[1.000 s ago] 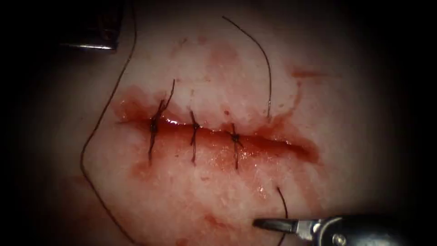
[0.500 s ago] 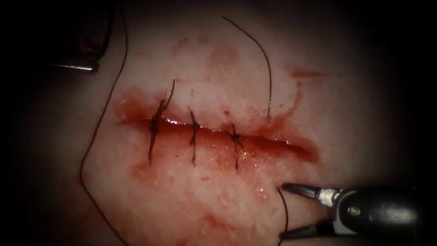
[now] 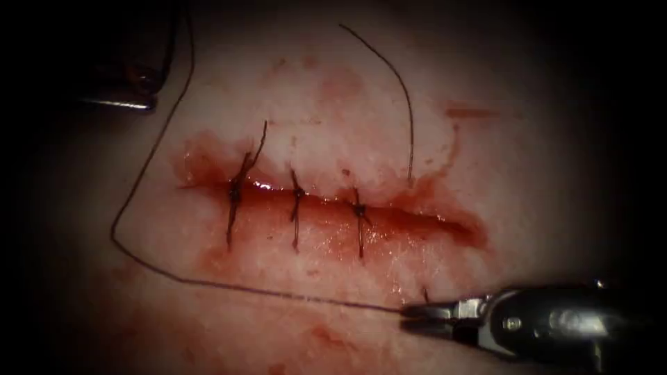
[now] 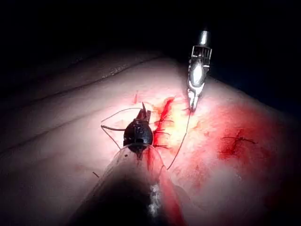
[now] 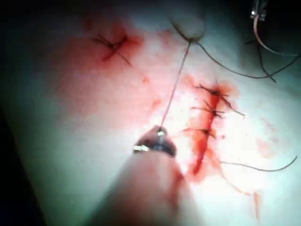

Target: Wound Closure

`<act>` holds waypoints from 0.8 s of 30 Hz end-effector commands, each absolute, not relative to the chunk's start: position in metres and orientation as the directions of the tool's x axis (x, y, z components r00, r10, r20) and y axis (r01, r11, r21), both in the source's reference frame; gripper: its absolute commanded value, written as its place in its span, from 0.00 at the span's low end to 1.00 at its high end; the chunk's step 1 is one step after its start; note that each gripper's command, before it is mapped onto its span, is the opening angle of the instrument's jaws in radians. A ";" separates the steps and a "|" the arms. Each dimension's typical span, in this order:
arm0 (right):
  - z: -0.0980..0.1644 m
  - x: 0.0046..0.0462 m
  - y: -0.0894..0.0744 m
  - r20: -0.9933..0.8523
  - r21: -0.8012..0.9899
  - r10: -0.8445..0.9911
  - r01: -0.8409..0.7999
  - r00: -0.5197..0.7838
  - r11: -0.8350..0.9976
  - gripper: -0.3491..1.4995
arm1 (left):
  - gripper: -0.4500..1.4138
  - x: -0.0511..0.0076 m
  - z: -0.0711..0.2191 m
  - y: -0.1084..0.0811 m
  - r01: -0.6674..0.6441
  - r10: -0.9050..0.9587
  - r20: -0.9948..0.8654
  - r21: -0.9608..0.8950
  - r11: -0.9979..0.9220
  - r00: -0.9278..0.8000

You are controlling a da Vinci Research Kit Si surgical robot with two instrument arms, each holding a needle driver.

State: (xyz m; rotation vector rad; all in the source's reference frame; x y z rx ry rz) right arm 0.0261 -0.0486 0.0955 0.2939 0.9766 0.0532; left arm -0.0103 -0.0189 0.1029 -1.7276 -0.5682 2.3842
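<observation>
— Right tool [image 3: 415, 314] first: what do you have in it?

— My jaws are pressed together on the thread [image 3: 278, 295]. I am pinching it low on the tissue [image 3: 528, 208], near its front edge. That is just beside the spot where a short bit of thread comes up out of the surface, below the right end of the cut [image 3: 417, 222].

— And where does the thread go from there?

— It runs in a straight line toward the tissue's left edge, bends sharply, and climbs to my left tool [image 3: 121, 103] at the far left corner. I cannot make out what that tool holds. In the right wrist view there is a pale curve beside it that may be the needle [image 5: 257, 35], clear of the tissue, but I would not swear to it.

— What could go wrong?

— The line looks tight, so I judge that more tension could make it saw into the soft edge where it comes out. The loose end of thread [image 3: 403, 90] goes in above the cut on the right, and it could get dragged through and lost. Metal jaws could also fray the strand where I pinch it.

— Anything else?

— The three stitches [image 3: 295, 208] lie close to the long line, and it could snag their cut ends. Red fluid [image 3: 208, 156] makes everything slippery, so my grip might slide.
</observation>
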 end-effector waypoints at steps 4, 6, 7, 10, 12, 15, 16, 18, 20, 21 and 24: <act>0.093 0.0269 -0.049 -0.806 0.285 0.178 0.107 0.565 0.952 0.00 | 0.00 -0.0112 0.104 -0.019 0.100 0.334 -0.882 -0.386 -0.917 -0.334; 0.092 0.0280 -0.050 -0.816 0.309 0.177 0.156 0.551 0.938 0.00 | 0.00 -0.0117 0.104 -0.020 0.106 0.334 -0.879 -0.389 -0.915 -0.340; 0.092 0.0282 -0.051 -0.819 0.309 0.176 0.163 0.546 0.937 0.00 | 0.00 -0.0118 0.104 -0.020 0.106 0.334 -0.879 -0.388 -0.915 -0.340; 0.091 0.0287 -0.051 -0.822 0.311 0.169 0.180 0.544 0.933 0.00 | 0.00 -0.0120 0.104 -0.020 0.111 0.331 -0.879 -0.388 -0.915 -0.344; 0.091 0.0289 -0.051 -0.826 0.315 0.166 0.197 0.539 0.928 0.00 | 0.00 -0.0120 0.104 -0.020 0.112 0.330 -0.879 -0.387 -0.915 -0.344; 0.090 0.0292 -0.051 -0.836 0.323 0.172 0.214 0.521 0.922 0.00 | 0.00 -0.0119 0.104 -0.020 0.112 0.330 -0.879 -0.387 -0.915 -0.344; 0.090 0.0291 -0.051 -0.840 0.319 0.176 0.205 0.514 0.925 0.10 | 0.00 -0.0119 0.104 -0.020 0.112 0.330 -0.879 -0.387 -0.915 -0.344; 0.090 0.0284 -0.051 -0.841 0.297 0.183 0.153 0.509 0.943 0.72 | 0.00 -0.0119 0.104 -0.020 0.113 0.330 -0.879 -0.387 -0.915 -0.344; 0.091 0.0275 -0.050 -0.836 0.285 0.187 0.117 0.516 0.951 0.86 | 0.00 -0.0119 0.104 -0.020 0.114 0.329 -0.879 -0.387 -0.915 -0.346; 0.091 0.0269 -0.049 -0.835 0.285 0.189 0.113 0.517 0.952 0.87 | 0.00 -0.0119 0.104 -0.020 0.114 0.329 -0.879 -0.387 -0.915 -0.346; 0.091 0.0247 -0.048 -0.832 0.285 0.193 0.103 0.520 0.953 0.86 | 0.00 -0.0119 0.104 -0.020 0.114 0.329 -0.879 -0.387 -0.915 -0.346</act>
